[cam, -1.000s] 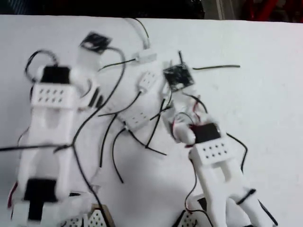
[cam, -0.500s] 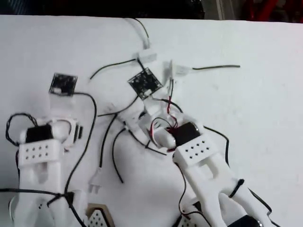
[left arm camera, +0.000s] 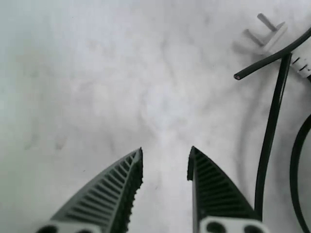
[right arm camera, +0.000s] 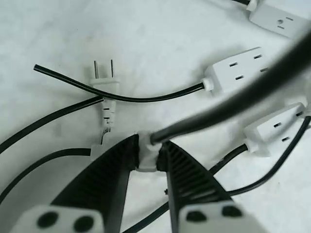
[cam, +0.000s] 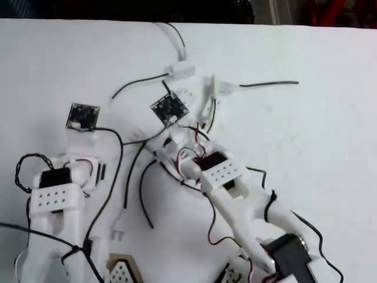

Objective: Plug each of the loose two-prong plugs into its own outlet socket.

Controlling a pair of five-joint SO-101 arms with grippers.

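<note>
White plastic and black cable crowd the table. The right pincer is clamped almost shut on a small white block, apparently a plug. Its cable rises out past the fingertips.

A loose plug lies just beyond the tips and off to one side, prongs pointing away, with another lead draped across its neck. On the other side the near socket sits close by and the far socket lies a little farther out.

The left pincer hangs over bare table, jaws moderately parted and holding nothing. A stray plug lies well ahead of it and to one side.

The plugs look light, hard and smooth, so one could easily twist in a loose grip. The springy cable will likely tug a plug off line. The thin prongs would probably bend if pushed in crooked.

The best hold appears to be on the flat sides of the body, just behind the prongs and never on the lead. The sockets look light enough to slide when pushed and may need bracing.
</note>
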